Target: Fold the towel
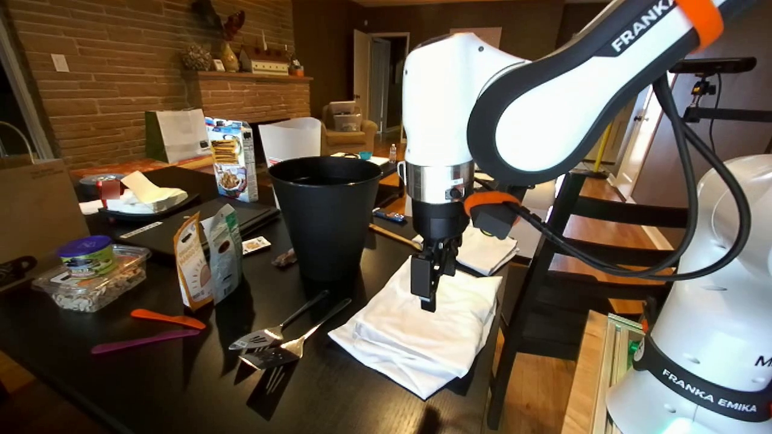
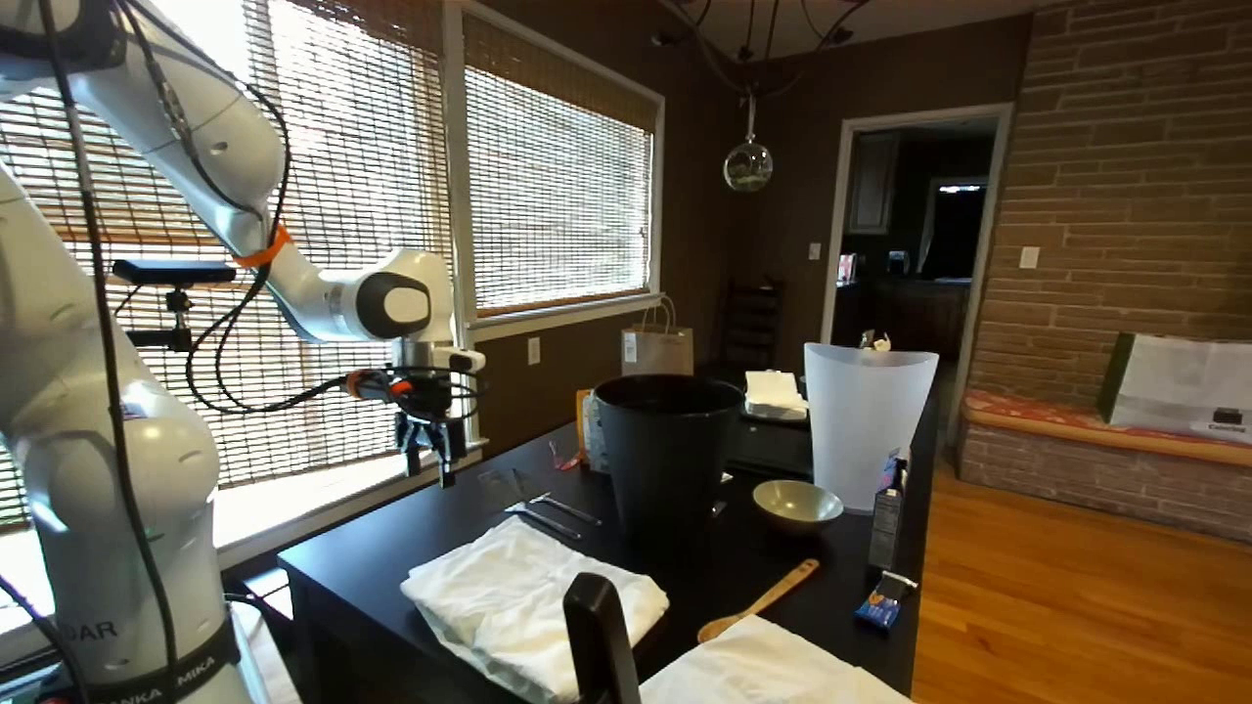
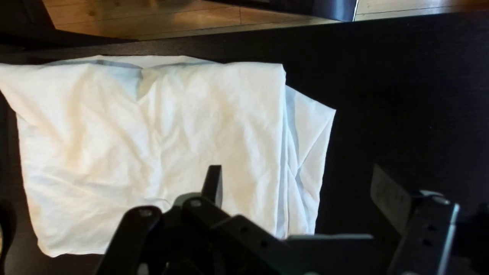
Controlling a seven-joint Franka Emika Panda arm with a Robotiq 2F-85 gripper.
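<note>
Pincer (image 3: 298, 183) spread wide and gripping nothing, I hang higher than the towel (image 3: 153, 152); two spatulas (image 1: 272, 357) lie near the towel

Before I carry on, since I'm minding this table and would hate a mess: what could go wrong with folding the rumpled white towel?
The towel shows uneven layers along one side; the open pincer might catch only the top one. The towel also lies close to the edge of the table, so a pull that way could drag it off. The bucket stands near it, so a wide sweep might tip that over.
</note>
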